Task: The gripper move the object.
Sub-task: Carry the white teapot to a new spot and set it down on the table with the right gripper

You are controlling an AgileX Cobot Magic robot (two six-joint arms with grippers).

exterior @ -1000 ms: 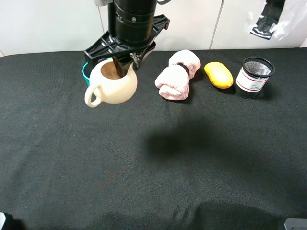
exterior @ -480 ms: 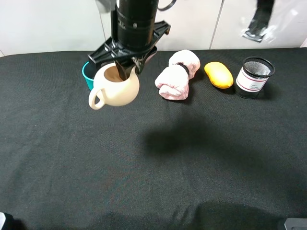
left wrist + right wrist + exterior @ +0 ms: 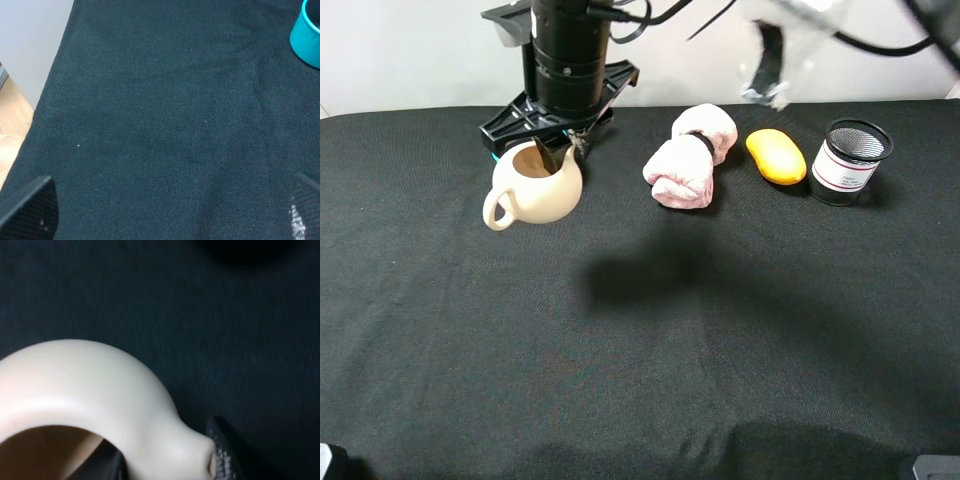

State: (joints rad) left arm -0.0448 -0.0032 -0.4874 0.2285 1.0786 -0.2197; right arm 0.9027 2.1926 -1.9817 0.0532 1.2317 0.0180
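Eyes on the teapot (image 3: 532,188): it sits at the far left of the black cloth (image 3: 620,380), brown mouth facing up and loop handle (image 3: 498,212) pointing left and towards me. The right gripper (image 3: 560,160) comes straight down from above and is clamped on the teapot's rim, one finger dipped inside the mouth and the other pressed on the outer wall. I read that as the sensible hold for a round, smooth body with no flat sides to pinch. The right wrist view shows the cream wall (image 3: 90,385) in the lower left of the frame with cloth beyond it, but I can't tell whether the base is touching down or hanging just clear. Just behind the pot is the teal saucepan (image 3: 307,32), close enough that any swing could knock it. Further right along the far edge are the pink rolled towel (image 3: 690,160), a yellow oval thing (image 3: 776,156) and a black mesh cup (image 3: 850,160), all well apart from the pot. The left gripper (image 3: 165,210) hangs over bare cloth with its fingers spread wide, holding nothing, and out of the way.
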